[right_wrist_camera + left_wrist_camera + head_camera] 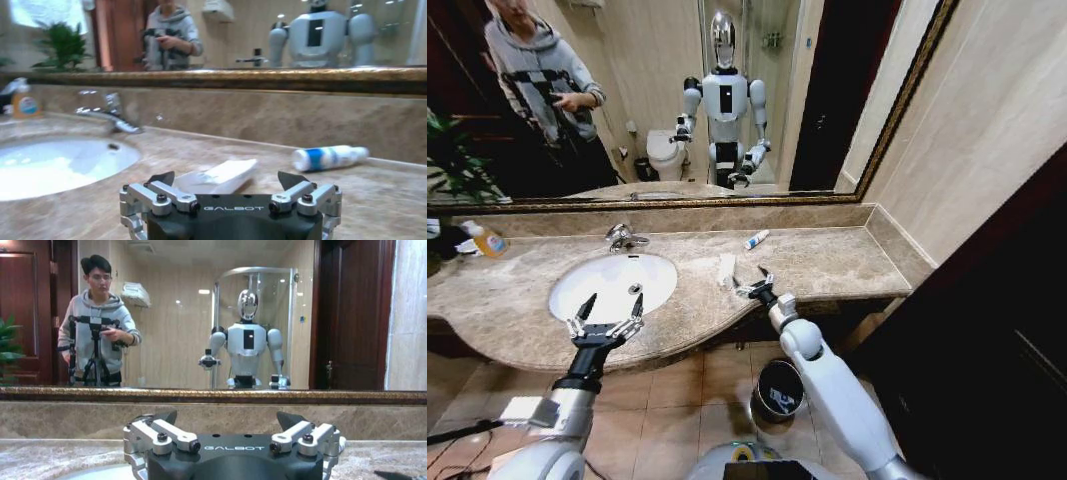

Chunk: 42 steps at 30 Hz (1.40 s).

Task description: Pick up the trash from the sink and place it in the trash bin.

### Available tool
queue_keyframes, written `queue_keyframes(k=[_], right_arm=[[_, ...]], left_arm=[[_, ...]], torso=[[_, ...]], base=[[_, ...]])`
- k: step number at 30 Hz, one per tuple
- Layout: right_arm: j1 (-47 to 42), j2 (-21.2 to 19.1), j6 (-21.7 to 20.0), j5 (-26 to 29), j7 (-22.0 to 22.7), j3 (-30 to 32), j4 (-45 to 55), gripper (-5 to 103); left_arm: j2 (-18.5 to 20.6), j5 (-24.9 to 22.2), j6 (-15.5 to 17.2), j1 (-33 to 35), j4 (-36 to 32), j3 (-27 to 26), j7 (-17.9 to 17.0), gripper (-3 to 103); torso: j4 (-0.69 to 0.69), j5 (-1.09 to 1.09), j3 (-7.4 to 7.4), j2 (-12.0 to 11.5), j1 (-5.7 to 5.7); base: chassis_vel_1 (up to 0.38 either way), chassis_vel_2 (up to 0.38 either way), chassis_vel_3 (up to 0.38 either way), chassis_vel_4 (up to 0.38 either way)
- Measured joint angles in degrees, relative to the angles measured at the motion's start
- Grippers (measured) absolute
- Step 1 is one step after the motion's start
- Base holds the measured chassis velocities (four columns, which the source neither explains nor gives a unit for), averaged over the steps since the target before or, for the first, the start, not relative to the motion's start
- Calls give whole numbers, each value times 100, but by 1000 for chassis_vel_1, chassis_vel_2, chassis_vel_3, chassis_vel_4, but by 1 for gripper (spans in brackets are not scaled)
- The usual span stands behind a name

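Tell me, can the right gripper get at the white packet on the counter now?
Probably yes: the right gripper, open, sits just beside the packet, with bare counter between them.

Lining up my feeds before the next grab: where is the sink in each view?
Head view: sink left of centre, under the left gripper.
Left wrist view: pale sliver beside that gripper.
Right wrist view: white basin below the tap.
Shared landmark: the gilt mirror frame.
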Motion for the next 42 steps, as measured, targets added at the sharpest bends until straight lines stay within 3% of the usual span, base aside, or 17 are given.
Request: queue_keyframes(k=[12,18,24,27,28,30,38,40,42], right_arm=[[320,305,-27,42,466,-673,-408,100],[406,312,-26,18,541,-669,-526,101],[404,253,0,3,528,-602,-637,84],[406,253,8,-3,530,-590,-673,79],[419,249,13,-6,530,-580,-693,72],[429,248,15,-6,530,-573,-704,72],[445,264,92,-10,521,-523,-814,43],[444,262,92,-9,521,-514,-816,43],[444,249,92,-4,520,-485,-817,36]], left_arm=[[0,0,0,0,0,0,0,100],[0,0,0,0,0,0,0,100],[0,0,0,0,0,0,0,100],[0,0,0,0,0,0,0,100],[0,0,0,0,0,0,0,100],[0,0,0,0,0,0,0,100],[0,0,0,0,0,0,0,100],[0,0,0,0,0,0,0,100],[0,0,0,0,0,0,0,100]], torso=[[1,1,0,0,0],[0,1,0,0,0],[0,2,0,0,0],[0,2,0,0,0],[0,2,0,0,0],[0,2,0,0,0],[0,2,0,0,0],[0,2,0,0,0],[0,2,0,0,0]], base=[[0,0,0,0],[0,0,0,0],[0,0,0,0],[0,0,0,0],[0,0,0,0],[0,0,0,0],[0,0,0,0],[0,0,0,0],[0,0,0,0]])
